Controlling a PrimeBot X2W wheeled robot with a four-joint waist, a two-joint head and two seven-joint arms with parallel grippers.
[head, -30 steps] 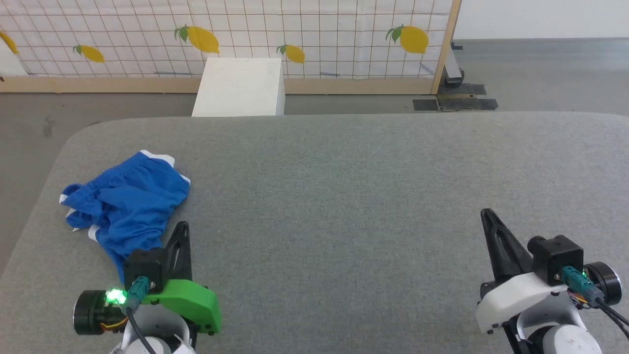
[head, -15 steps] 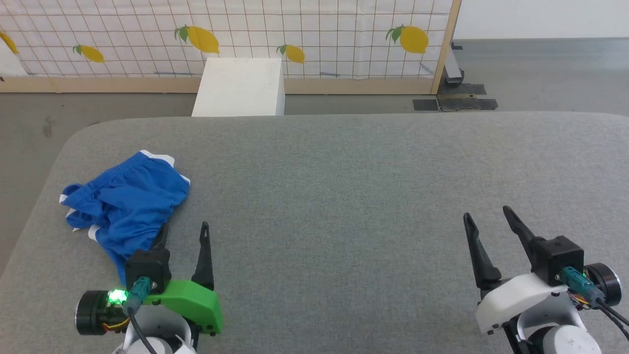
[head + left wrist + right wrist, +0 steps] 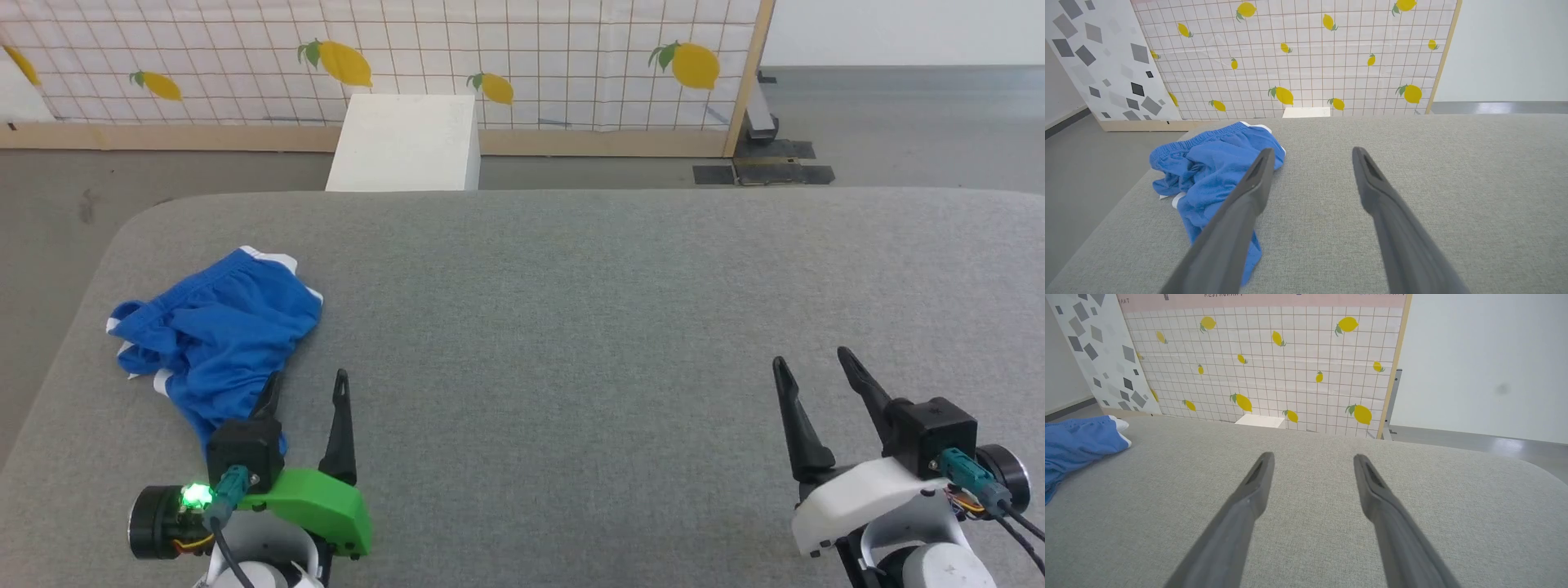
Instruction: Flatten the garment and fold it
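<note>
Bright blue shorts [image 3: 216,327] of soft, wrinkled fabric with white trim lie bunched at the left of the head view on a grey, felt-like padded surface [image 3: 588,310]. The left gripper [image 3: 309,376], fingers spread, is at their lower edge. The right gripper [image 3: 811,357], likewise spread, is at lower right.

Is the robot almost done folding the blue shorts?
No, it has hardly started. Done: nothing yet. The shorts lie crumpled in a heap at the left of the grey table. In hand: nothing is gripped. The left gripper is open right by the heap, and the right gripper is open far across the table. Left to do: grab the shorts, spread them flat, then fold them.
</note>
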